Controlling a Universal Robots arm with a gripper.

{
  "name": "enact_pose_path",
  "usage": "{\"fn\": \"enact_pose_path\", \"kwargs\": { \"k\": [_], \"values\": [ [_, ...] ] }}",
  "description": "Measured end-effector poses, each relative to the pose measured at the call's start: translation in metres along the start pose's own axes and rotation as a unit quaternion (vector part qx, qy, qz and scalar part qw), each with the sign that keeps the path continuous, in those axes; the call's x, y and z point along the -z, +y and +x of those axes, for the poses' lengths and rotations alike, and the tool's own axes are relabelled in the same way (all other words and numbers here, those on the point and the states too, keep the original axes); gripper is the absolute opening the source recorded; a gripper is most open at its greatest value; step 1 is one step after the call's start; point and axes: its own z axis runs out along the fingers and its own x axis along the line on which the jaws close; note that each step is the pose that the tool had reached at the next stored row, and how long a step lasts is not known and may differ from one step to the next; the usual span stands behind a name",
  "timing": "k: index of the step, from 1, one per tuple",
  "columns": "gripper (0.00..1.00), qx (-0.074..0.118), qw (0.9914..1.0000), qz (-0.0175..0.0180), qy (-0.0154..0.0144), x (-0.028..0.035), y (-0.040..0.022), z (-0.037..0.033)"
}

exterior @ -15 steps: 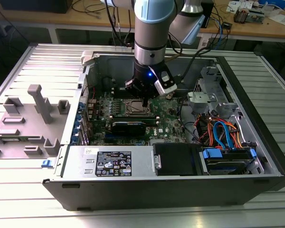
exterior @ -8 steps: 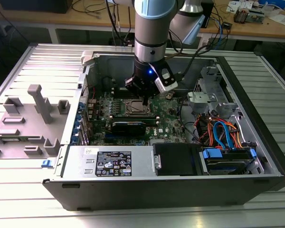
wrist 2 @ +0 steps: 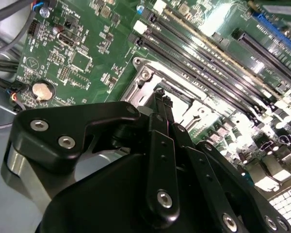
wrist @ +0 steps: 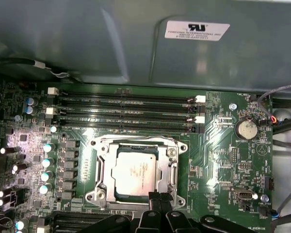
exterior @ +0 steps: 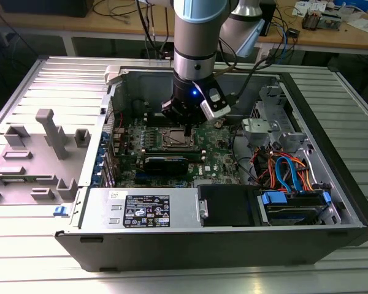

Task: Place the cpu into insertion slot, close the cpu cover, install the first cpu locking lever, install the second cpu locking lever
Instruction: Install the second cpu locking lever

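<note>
The cpu (wrist: pixel 134 172) is lying flat in the insertion slot (wrist: pixel 99 167), with the cpu cover (wrist: pixel 172 170) sitting down around it as a frame. The gripper (wrist: pixel 160 197) is hanging right at the socket's edge, its fingers pressed together and holding nothing; the chip is lying just beyond the fingertips. Around the socket, the green motherboard (wrist: pixel 223 160) and the memory slots (wrist: pixel 126 109) are lying inside the computer case (exterior: pixel 331 202).

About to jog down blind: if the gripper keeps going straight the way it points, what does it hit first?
Most likely the cpu cover at its near edge: the gripper has its tips together right over that rim, with the cpu seated just beyond. How much gap remains is unclear.
</note>
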Motion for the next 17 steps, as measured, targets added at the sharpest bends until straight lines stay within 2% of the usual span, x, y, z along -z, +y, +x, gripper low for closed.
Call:
{"fn": "enact_pose_path", "kwargs": {
  "k": [3, 9, 17],
  "values": [
    [0.11, 0.000, 1.00000, -0.0001, 0.0000, 0.0002, -0.0060, 0.0003],
    [0.11, 0.000, 1.00000, 0.0000, 0.0000, 0.0006, -0.0125, 0.0008],
    [0.11, 0.000, 1.00000, 0.0000, 0.0000, 0.0007, -0.0148, 0.0009]
  ]
}}
